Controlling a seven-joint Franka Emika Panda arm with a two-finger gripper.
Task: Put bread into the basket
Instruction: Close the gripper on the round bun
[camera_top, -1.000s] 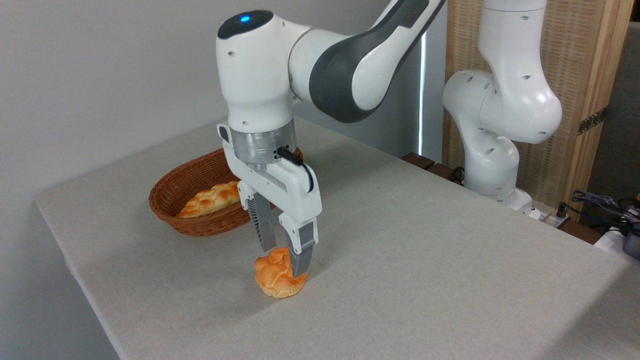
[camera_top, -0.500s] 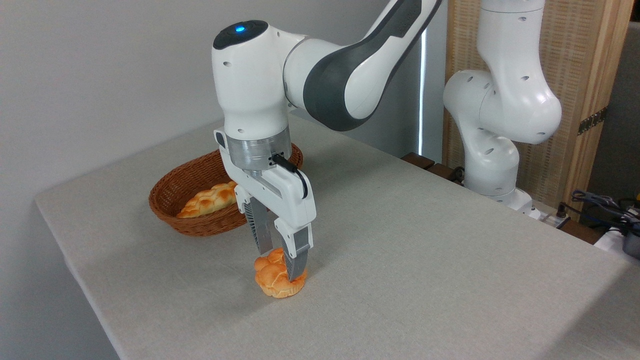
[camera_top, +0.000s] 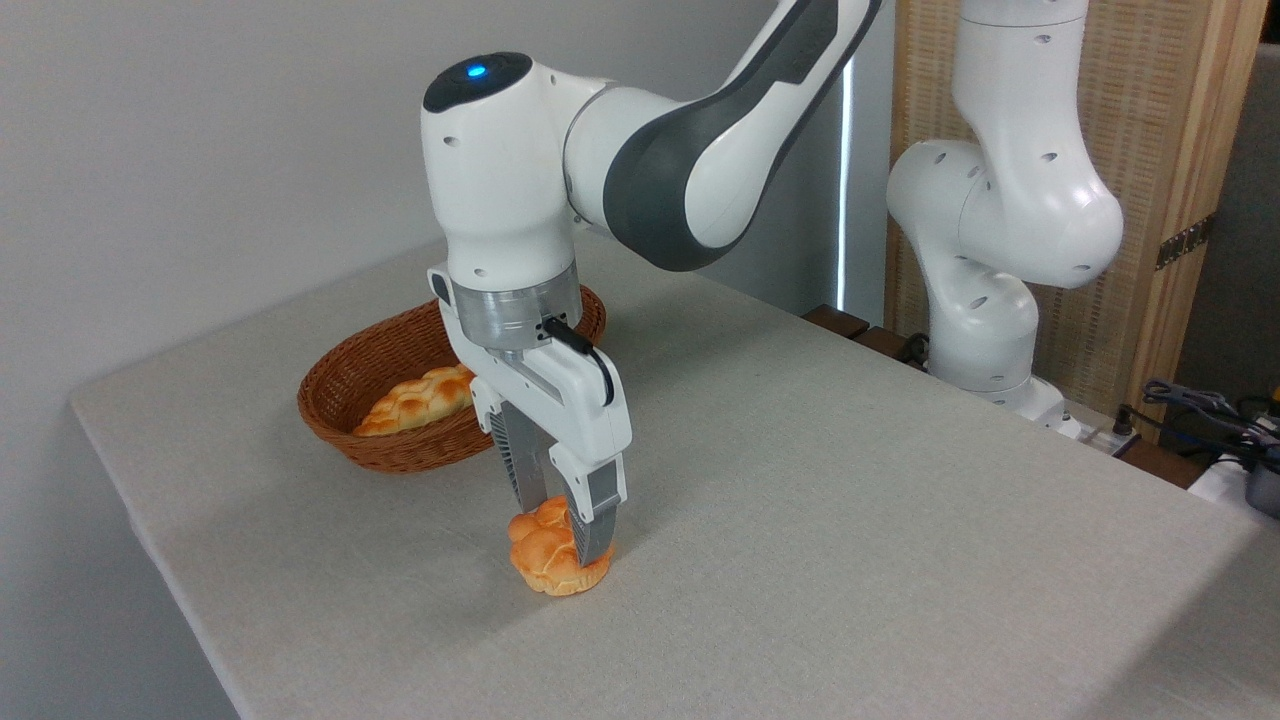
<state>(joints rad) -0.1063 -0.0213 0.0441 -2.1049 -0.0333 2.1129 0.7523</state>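
The bun (camera_top: 552, 556) sits on the grey tablecloth (camera_top: 850, 520) near the front edge, its fluted base apparently resting on the cloth, with no gap that I can make out. My gripper (camera_top: 562, 528) is down over it, pointing almost straight at the table, and the two fingers stand open around the knotted top on either side: the nearer finger (camera_top: 596, 520) covers the right part of the crust, while the other one drops in behind the top of the bun. I am not gripping the bun yet.

The basket (camera_top: 372, 440) lies well apart, behind and to the left on the same cloth. A long braided loaf (camera_top: 418, 397) already rests inside it along the left half, leaving bare wicker toward the right end, which my wrist partly hides.

So the grasp is not yet made, and nothing else is done: the bun is not yet off the table. What is left, as I judge it, is closing the fingers on the bun, the lift, the carry back and left over the rim, and the release into the free part of the basket.
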